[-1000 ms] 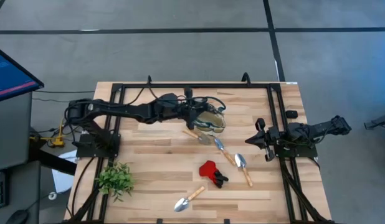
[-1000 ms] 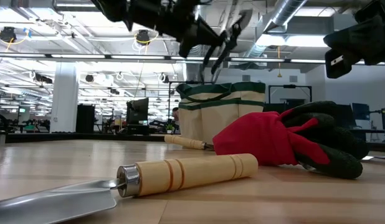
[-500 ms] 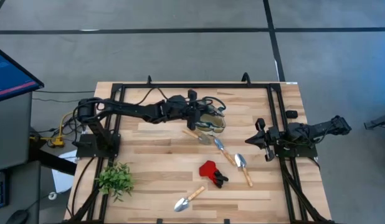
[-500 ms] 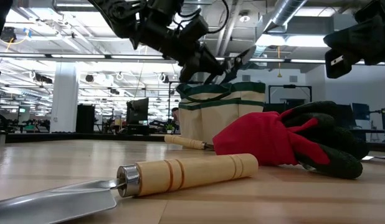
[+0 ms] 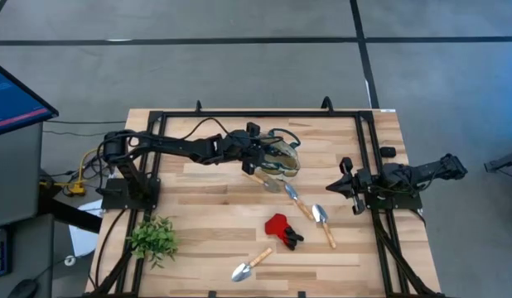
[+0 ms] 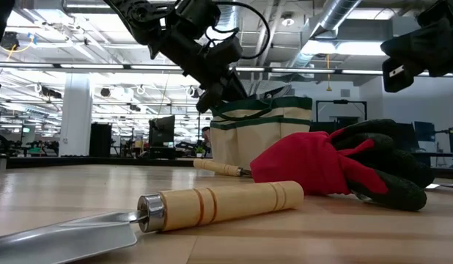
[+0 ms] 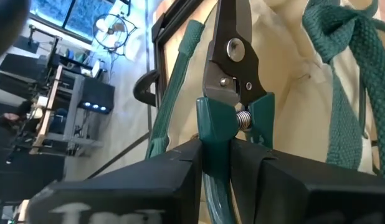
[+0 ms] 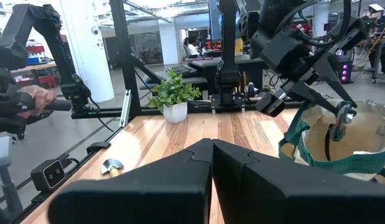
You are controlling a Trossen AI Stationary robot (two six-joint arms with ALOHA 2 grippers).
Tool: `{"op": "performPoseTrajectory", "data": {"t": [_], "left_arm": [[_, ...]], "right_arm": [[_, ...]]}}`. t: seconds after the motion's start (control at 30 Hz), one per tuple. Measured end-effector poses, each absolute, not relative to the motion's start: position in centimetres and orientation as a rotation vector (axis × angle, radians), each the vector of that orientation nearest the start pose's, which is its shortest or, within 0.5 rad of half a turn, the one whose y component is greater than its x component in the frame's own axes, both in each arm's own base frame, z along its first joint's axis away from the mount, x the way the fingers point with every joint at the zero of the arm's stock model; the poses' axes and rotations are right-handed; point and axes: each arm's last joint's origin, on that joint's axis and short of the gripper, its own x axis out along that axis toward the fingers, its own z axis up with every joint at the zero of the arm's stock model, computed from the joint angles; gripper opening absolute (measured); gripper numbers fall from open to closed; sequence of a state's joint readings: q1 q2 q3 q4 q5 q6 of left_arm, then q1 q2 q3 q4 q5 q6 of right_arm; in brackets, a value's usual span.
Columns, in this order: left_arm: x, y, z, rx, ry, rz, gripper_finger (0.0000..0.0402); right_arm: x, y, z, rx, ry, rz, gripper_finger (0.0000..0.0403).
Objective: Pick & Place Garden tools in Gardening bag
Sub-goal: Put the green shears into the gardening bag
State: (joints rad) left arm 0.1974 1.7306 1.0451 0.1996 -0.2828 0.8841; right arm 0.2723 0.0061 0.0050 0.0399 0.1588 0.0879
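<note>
Left gripper (image 7: 233, 155): closing on the green handles of dark grey steel pruning shears (image 7: 232, 59), blades pointing down into the round beige fabric gardening bag with green trim (image 5: 281, 161), which is sitting just above centre of the high frame. Only the left wrist view is showing the shears' spring and pivot against the bag's pale lining; the high view is giving just the arm's dark bulk over the bag mouth. Left arm: stretching from the left edge across to the bag, wrist tilting downward in the low view.

Right gripper (image 5: 342, 187): fingers pressing together, holding nothing, resting at centre right.

Still lying on the wooden table (image 5: 206, 223): four wooden-handled silver trowels (image 5: 251, 265) (image 5: 323, 222) (image 5: 290, 194), one of them by the bag, and red-and-black gloves (image 5: 282, 228), lower centre; leafy green plant (image 5: 153, 237), lower left.
</note>
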Motion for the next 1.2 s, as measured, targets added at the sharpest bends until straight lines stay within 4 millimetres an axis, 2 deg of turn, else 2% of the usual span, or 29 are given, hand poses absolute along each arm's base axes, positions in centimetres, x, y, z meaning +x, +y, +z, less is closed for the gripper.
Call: {"op": "performPoseTrajectory", "data": {"t": [0.4, 0.97, 1.2], "left_arm": [[36.27, 8.09, 20.62, 0.861, 0.717, 0.199, 0.0038], [36.26, 8.09, 20.6, 0.858, 0.718, 0.199, 0.0069], [36.2, 8.34, 20.6, 0.855, 0.722, 0.205, 0.0065]], "right_arm": [[9.5, 2.18, 16.85, 0.096, -0.033, 0.115, 0.0], [9.5, 2.18, 16.85, 0.096, -0.032, 0.116, 0.0], [9.5, 2.18, 16.86, 0.096, -0.033, 0.116, 0.0]]}}
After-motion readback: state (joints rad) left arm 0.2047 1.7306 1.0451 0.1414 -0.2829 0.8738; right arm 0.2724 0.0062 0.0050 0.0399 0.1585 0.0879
